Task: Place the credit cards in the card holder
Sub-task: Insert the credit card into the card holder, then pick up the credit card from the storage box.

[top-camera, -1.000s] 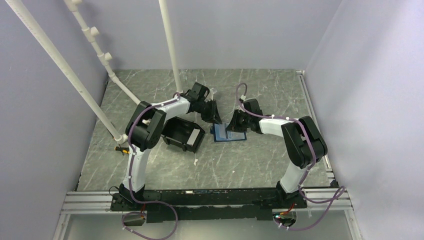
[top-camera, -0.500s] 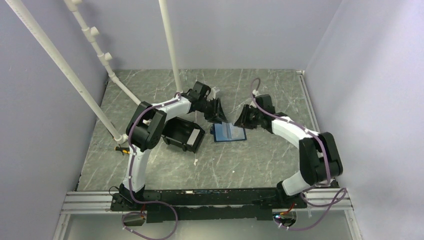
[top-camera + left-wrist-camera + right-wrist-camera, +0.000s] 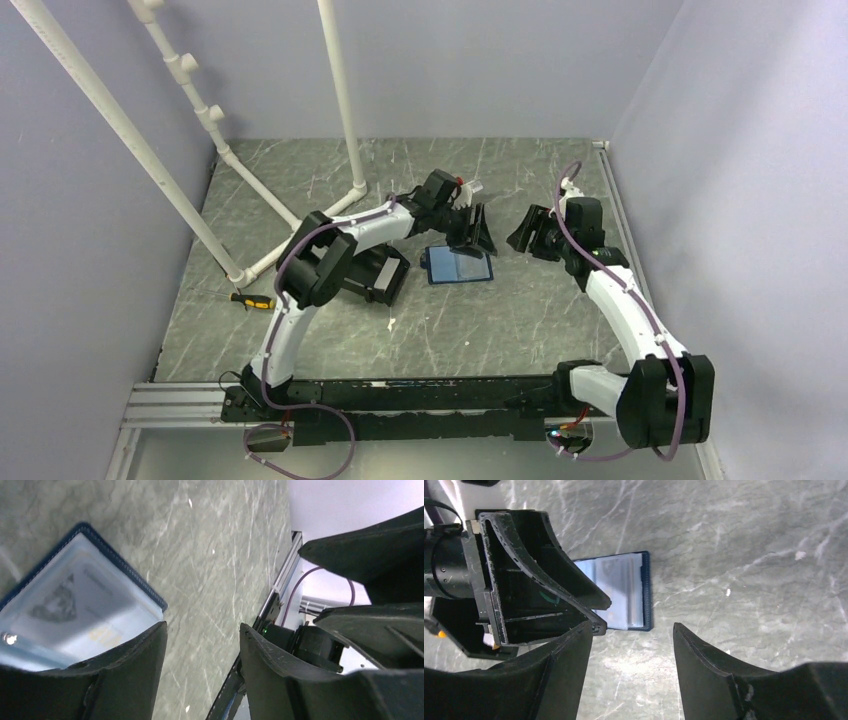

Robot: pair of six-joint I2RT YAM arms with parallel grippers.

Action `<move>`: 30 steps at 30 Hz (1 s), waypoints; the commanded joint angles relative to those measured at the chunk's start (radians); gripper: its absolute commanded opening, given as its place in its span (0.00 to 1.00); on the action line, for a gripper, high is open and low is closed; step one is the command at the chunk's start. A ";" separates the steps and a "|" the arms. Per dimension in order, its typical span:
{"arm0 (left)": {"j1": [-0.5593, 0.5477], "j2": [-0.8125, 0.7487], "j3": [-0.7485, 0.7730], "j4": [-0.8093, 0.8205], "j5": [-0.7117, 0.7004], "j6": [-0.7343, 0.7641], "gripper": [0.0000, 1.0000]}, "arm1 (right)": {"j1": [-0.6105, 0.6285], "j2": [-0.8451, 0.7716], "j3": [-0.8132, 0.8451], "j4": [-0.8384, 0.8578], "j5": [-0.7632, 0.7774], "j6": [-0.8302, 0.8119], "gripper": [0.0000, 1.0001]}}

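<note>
1. Your card holder (image 3: 458, 265) lies open and flat near the middle of the bench (image 3: 520, 330), its lighter inside facing up.
2. A pale card (image 3: 65, 597) shows through its clear pocket; you cannot make out a second card.
3. Your left end effector (image 3: 470, 228) hangs over the holder's far side, jaws wide, holding nothing.
4. Your right end effector (image 3: 528, 232) is apart from the holder, toward the bench's right edge, jaws wide and empty.
5. The black bin (image 3: 380, 275) stands just beside the holder, toward the left edge.
</note>
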 commanded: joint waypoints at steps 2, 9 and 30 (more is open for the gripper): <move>0.051 -0.235 -0.073 -0.167 -0.064 0.174 0.62 | 0.043 0.057 0.020 0.014 -0.152 -0.080 0.62; 0.172 -0.558 -0.277 -0.415 -0.115 0.349 0.68 | 0.188 0.250 0.052 0.143 -0.284 -0.050 0.50; 0.321 -0.624 -0.437 -0.602 -0.238 0.552 0.84 | 0.301 0.385 0.130 0.108 -0.120 -0.059 0.46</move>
